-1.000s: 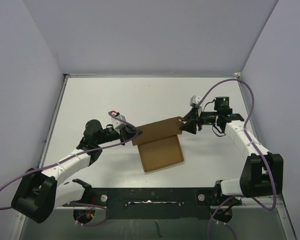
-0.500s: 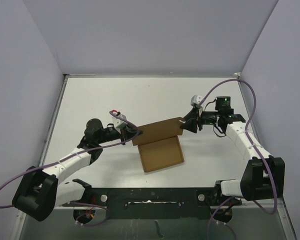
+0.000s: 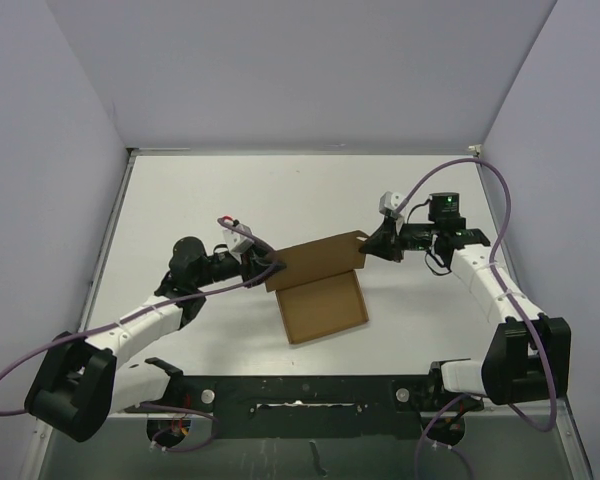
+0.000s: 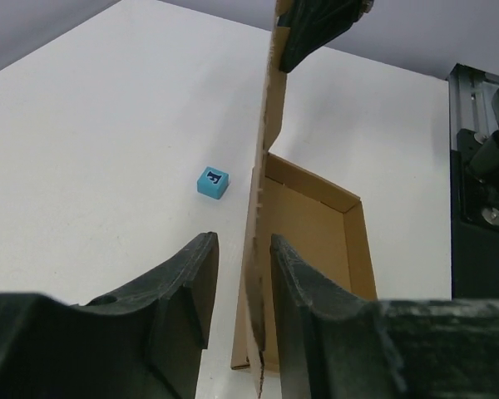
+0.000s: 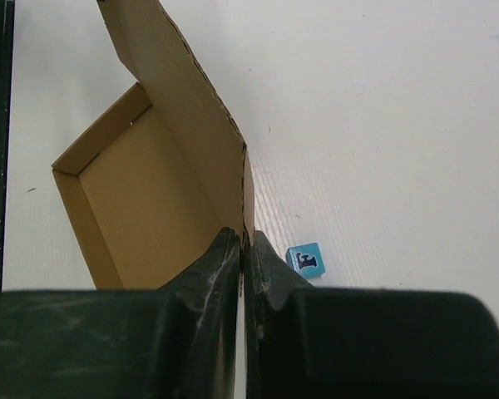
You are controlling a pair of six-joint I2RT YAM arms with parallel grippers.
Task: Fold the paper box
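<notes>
The paper box (image 3: 323, 305) is a brown cardboard tray lying open on the white table, with its lid flap (image 3: 318, 262) standing up along the far side. My left gripper (image 3: 271, 265) is at the flap's left end. In the left wrist view its jaws (image 4: 243, 241) stand a little apart, open, with the flap's edge (image 4: 266, 150) between them and a gap on the left side. My right gripper (image 3: 371, 247) is at the flap's right end. It is shut on the flap's edge (image 5: 243, 237), and the box tray (image 5: 141, 208) lies to its left.
A tiny blue cube (image 4: 212, 182) (image 5: 305, 259) sits on the table just behind the upright flap. The black base rail (image 3: 300, 392) runs along the near edge. Grey walls close in the table on three sides.
My left gripper, earlier shut on the flap's left end, has parted its jaws. My right gripper has closed on the flap's right end. The box has stayed in place.
</notes>
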